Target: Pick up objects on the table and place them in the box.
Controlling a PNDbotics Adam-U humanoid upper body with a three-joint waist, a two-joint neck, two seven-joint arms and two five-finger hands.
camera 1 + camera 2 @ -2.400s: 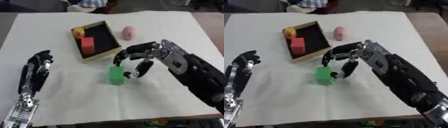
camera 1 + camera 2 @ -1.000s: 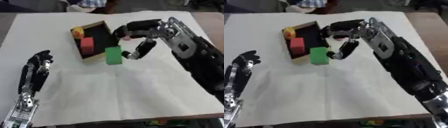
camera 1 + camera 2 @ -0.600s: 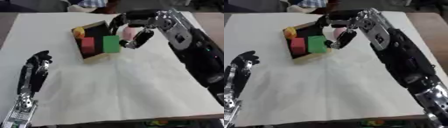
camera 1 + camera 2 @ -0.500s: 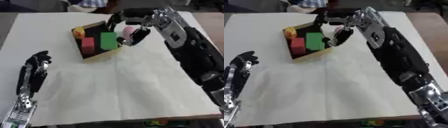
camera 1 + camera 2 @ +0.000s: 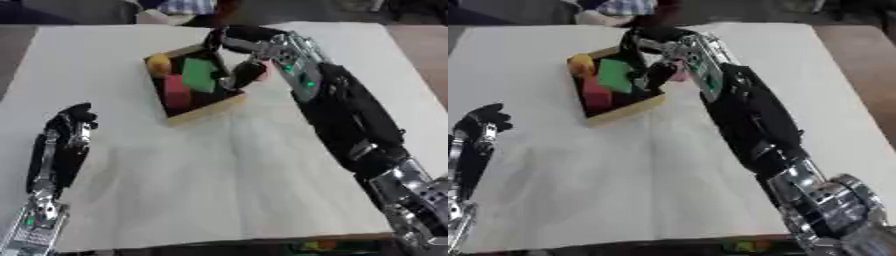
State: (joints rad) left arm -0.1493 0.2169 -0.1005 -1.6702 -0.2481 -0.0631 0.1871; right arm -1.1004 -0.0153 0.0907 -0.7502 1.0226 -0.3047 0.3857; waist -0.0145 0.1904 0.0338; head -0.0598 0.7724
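A shallow wooden box (image 5: 206, 108) sits at the far middle of the white cloth. Inside it are a yellow object (image 5: 158, 64) at the far corner and a red block (image 5: 175, 92). A green block (image 5: 199, 75) stands tilted over the box's right half, beside the red one. My right hand (image 5: 261, 44) reaches over the box's right wall, fingers clear of the green block and thumb by its right side. A pink object (image 5: 680, 75) peeks out just right of the box, mostly hidden behind that thumb. My left hand (image 5: 61, 145) rests open at the lower left, fingers up.
The white cloth (image 5: 219, 180) covers the table; brown table surface (image 5: 420, 55) shows past its right edge. My right forearm (image 5: 350, 120) stretches diagonally across the cloth's right half. Something small and coloured (image 5: 315, 245) lies at the near edge.
My right hand has lifted the green block off the cloth and carried it up and left, over the box and down beside the red block. The left hand has stayed put.
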